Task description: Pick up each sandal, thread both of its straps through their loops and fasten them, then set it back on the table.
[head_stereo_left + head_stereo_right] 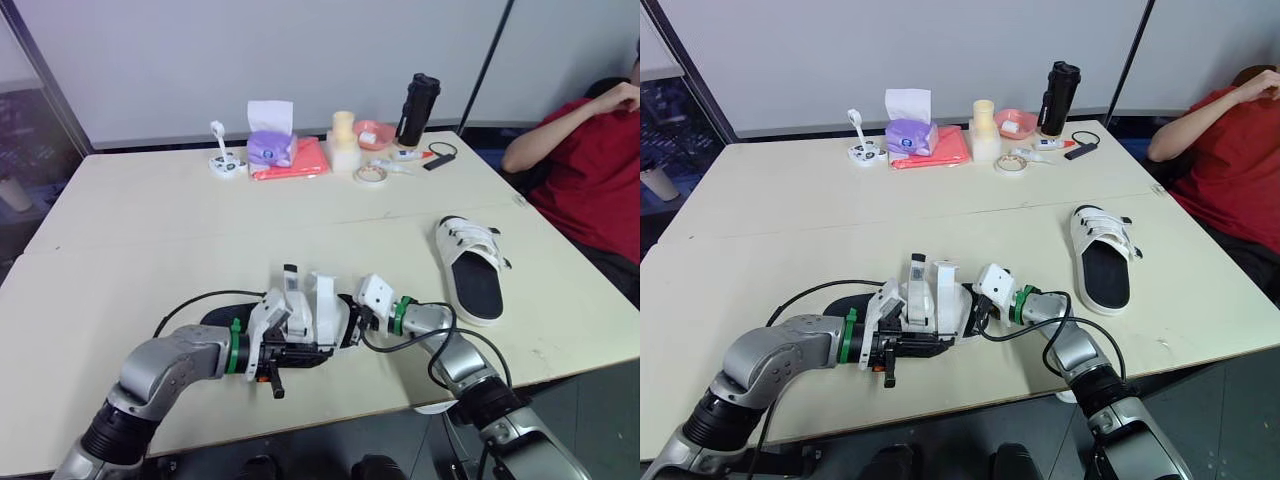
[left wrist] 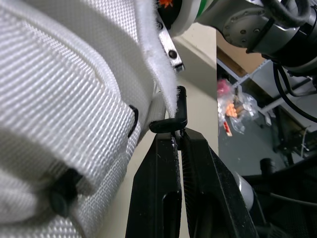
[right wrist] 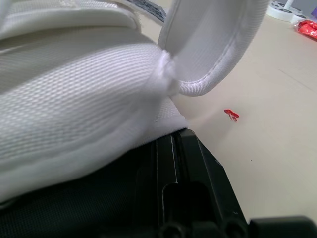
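Surroundings: along the far edge of the table [image 1: 150, 220] are noted a purple tissue box [image 1: 270, 147], a red cloth [image 1: 300, 165], a tape roll [image 1: 371, 175], a pink bowl [image 1: 374, 133] and a black bottle [image 1: 417, 110], all well apart from the work area. A person in a red shirt [image 1: 590, 170] is seated past the table's right end. A second sandal [image 1: 470, 268] lies flat on the right part of the table, sole down, apart from both arms. A black cable [image 1: 190, 305] arcs over the table beside the left forearm. Nothing is seen between the two arms but the near sandal.

Task object: the near sandal [image 1: 325, 310] is found by the near edge, between the two grippers, with one white strap [image 3: 213, 49] standing free and curled upward.

Arm pose: the left forearm is laid in from the near left, wrist pointed rightward. The left gripper [image 2: 177, 139] is pinched closed on the sandal's black loop [image 2: 173, 114]. The right arm is bent at the elbow off the near edge and reaches leftward; the right gripper [image 1: 980, 315] is set against the sandal's side, under the strap. Its jaws are shut.
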Motion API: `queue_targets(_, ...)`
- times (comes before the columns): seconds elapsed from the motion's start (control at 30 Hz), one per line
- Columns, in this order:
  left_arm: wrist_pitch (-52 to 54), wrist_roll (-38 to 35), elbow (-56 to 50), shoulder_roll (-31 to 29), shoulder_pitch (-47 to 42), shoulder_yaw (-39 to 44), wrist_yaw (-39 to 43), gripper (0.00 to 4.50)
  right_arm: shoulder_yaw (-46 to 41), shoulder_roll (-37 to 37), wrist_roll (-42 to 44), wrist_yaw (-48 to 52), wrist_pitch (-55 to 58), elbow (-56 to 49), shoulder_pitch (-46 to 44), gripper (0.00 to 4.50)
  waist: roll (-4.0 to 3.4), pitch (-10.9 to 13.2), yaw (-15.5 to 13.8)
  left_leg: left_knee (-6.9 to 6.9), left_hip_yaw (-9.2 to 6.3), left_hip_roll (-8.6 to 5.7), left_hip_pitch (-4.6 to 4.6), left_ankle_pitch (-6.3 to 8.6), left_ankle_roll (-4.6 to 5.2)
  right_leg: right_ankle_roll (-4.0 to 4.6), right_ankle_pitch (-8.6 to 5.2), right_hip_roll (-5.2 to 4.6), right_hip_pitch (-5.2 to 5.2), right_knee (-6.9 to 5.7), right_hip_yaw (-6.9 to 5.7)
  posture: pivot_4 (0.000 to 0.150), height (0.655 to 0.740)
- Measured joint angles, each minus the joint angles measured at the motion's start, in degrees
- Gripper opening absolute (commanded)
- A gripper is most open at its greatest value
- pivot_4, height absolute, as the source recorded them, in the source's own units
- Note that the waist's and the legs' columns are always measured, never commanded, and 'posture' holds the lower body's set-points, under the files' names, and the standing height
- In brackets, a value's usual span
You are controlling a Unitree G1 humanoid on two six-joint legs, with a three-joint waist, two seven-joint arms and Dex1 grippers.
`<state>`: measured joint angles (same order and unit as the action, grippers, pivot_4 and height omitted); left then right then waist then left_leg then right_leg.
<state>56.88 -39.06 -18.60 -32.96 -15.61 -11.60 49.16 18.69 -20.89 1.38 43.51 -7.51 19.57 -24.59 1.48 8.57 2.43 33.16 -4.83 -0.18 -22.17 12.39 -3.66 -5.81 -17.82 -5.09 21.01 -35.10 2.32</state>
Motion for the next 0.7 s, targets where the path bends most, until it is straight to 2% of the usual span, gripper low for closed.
queue_targets(0.7,-5.91,2.48,-1.77,-12.27,3.64,-6.1,14.82,0.01,0.32,-0.01,0.0,-0.46,-0.46,0.14,0.0,0.0,-0.12,0.06,0.05,-0.04,-0.01,0.05,-0.06,0.01,-0.02,0.01,0.0,-0.11,0.1,0.0,0.05,0.15,0.74)
